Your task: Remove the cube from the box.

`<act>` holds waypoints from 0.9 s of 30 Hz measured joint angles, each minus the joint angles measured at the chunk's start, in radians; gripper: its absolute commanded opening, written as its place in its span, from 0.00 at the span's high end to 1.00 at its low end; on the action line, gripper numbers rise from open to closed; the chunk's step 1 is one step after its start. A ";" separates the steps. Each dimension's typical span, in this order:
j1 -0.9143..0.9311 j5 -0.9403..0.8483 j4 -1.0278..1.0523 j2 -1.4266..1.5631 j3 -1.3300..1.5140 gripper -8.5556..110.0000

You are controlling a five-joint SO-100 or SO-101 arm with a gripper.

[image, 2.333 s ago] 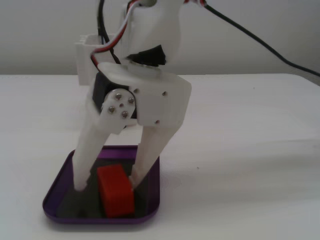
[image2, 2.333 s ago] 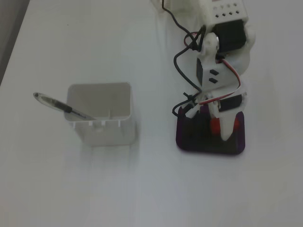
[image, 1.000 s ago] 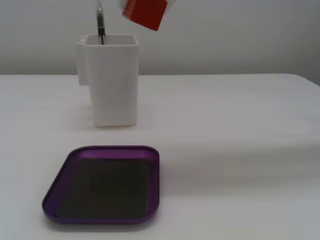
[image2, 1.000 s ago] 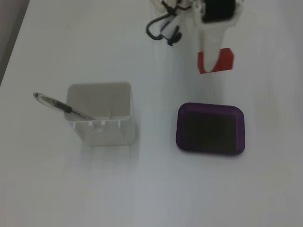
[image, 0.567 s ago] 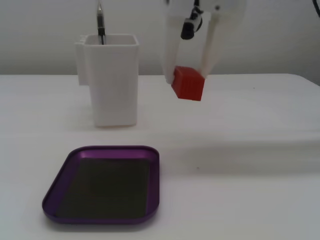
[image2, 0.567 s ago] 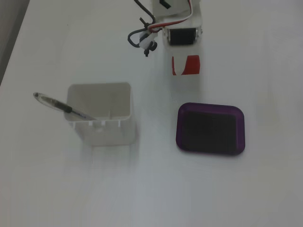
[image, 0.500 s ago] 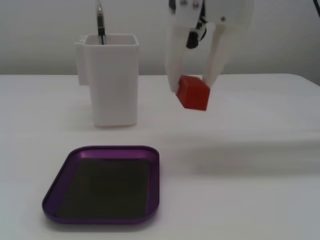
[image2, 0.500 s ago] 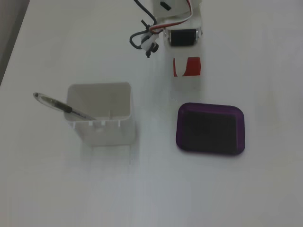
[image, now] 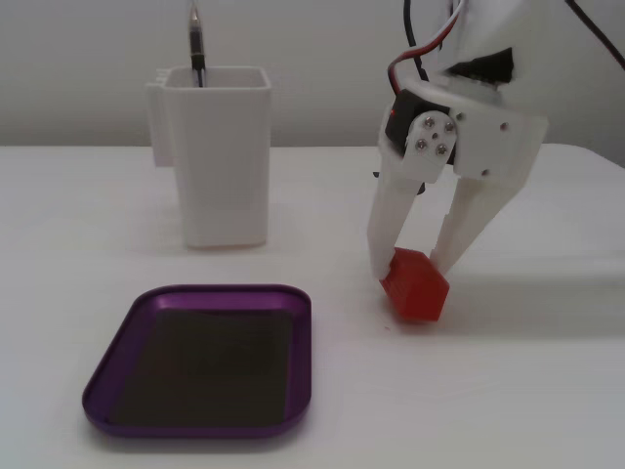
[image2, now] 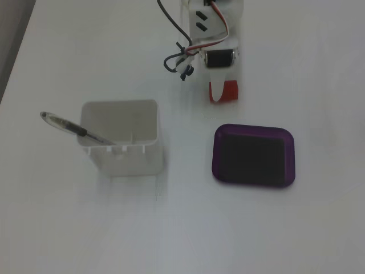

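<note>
The red-orange cube (image: 416, 285) sits tilted on the white table, right of the purple box (image: 200, 359) and outside it. My white gripper (image: 408, 266) comes down from above with a finger on each side of the cube, closed against it. In a fixed view from above, the cube (image2: 226, 91) shows just under the gripper (image2: 222, 90), above the box (image2: 254, 155) in the picture. The box holds nothing; its dark bottom is bare.
A tall white square container (image: 216, 153) with a pen (image2: 74, 129) in it stands behind the box. The arm's cables (image2: 179, 60) hang near the gripper. The white table (image: 547, 391) spreads around.
</note>
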 measured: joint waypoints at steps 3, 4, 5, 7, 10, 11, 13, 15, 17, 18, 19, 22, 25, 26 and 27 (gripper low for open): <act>0.000 0.000 0.000 0.000 0.002 0.85; 0.000 0.000 0.000 0.000 0.002 0.83; 0.000 0.000 0.000 0.000 0.002 0.80; 0.000 0.000 0.000 0.003 0.002 0.78; 0.002 0.000 0.000 0.015 0.002 0.76; 0.002 0.000 0.000 0.017 0.002 0.75; 0.003 0.000 0.031 0.017 0.002 0.75; 0.005 0.000 0.077 0.025 -0.003 0.75; 0.006 0.000 0.126 0.049 -0.034 0.75; 0.008 0.000 0.147 0.072 -0.049 0.75; 0.008 0.000 0.167 0.103 -0.060 0.75; 0.008 0.000 0.216 0.219 -0.072 0.75; 0.008 0.000 0.250 0.373 -0.072 0.75; 0.008 0.000 0.262 0.431 -0.071 0.75; 0.008 0.000 0.272 0.492 -0.060 0.75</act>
